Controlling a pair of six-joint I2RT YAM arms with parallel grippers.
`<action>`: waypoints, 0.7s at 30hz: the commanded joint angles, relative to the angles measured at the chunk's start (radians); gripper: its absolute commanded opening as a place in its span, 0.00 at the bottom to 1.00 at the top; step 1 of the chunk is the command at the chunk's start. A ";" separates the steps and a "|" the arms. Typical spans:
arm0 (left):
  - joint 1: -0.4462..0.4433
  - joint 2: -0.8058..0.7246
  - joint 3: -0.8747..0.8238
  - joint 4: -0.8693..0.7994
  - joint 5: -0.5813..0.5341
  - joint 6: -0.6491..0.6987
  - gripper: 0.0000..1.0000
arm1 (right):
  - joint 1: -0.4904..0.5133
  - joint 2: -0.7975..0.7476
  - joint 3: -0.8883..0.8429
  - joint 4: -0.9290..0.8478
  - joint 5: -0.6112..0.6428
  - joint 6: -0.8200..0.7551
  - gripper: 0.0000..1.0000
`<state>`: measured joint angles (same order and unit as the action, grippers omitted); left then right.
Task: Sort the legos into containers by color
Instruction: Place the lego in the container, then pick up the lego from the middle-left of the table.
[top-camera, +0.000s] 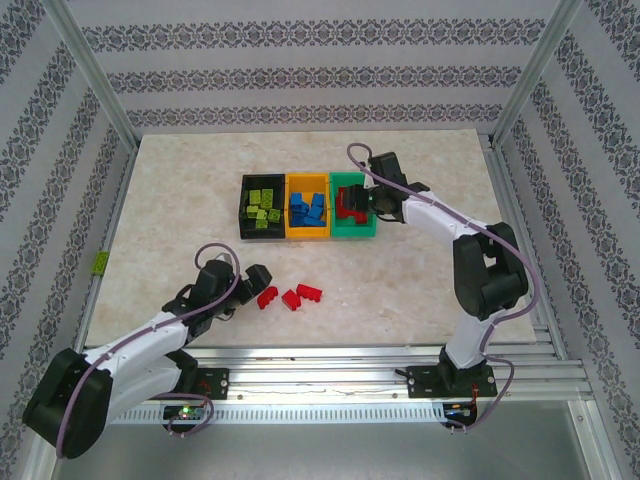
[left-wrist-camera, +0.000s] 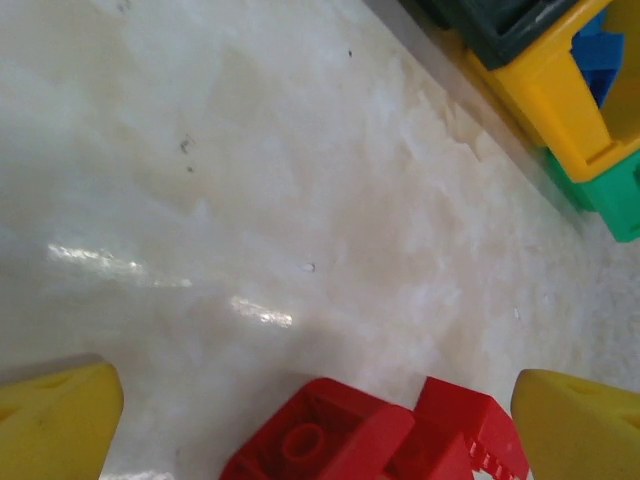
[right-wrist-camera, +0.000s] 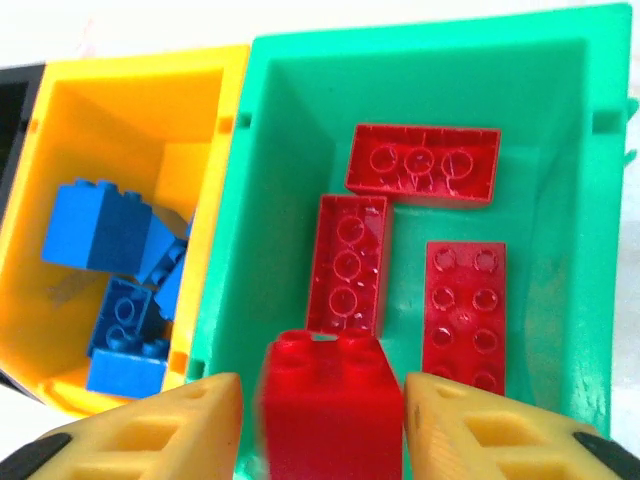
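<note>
Left arm (top-camera: 140, 340) low, left jaws spread wide, red legos (left-wrist-camera: 330, 440) between | right arm (top-camera: 440, 215) outstretched, right jaws parted, red brick (right-wrist-camera: 330, 410) between, over green bin (right-wrist-camera: 300, 120)

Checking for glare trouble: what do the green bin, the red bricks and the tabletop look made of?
Green bin: moulded plastic, smooth, slightly glossy walls. Red bricks: hard glossy plastic, highlights on studs. Tabletop: marble-look, polished, bright reflections; possibly laminate.

Red legos (right-wrist-camera: 421, 162), grn bin (right-wrist-camera: 560, 250); blue legos (right-wrist-camera: 95, 225), orange bin (right-wrist-camera: 130, 110).
</note>
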<state>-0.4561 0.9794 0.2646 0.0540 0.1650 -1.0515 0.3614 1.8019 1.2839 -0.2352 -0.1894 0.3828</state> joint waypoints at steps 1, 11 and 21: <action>0.009 0.028 0.092 -0.152 0.071 0.055 1.00 | -0.010 0.010 0.024 -0.023 0.018 -0.030 0.51; -0.003 0.093 0.254 -0.406 0.090 0.204 0.98 | 0.004 -0.080 -0.150 0.036 -0.028 -0.015 0.52; -0.106 0.245 0.459 -0.658 0.002 0.326 0.86 | 0.044 -0.171 -0.295 0.074 0.022 -0.041 0.52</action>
<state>-0.5331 1.1984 0.6807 -0.4759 0.2157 -0.7967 0.3893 1.6814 1.0321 -0.1894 -0.1986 0.3592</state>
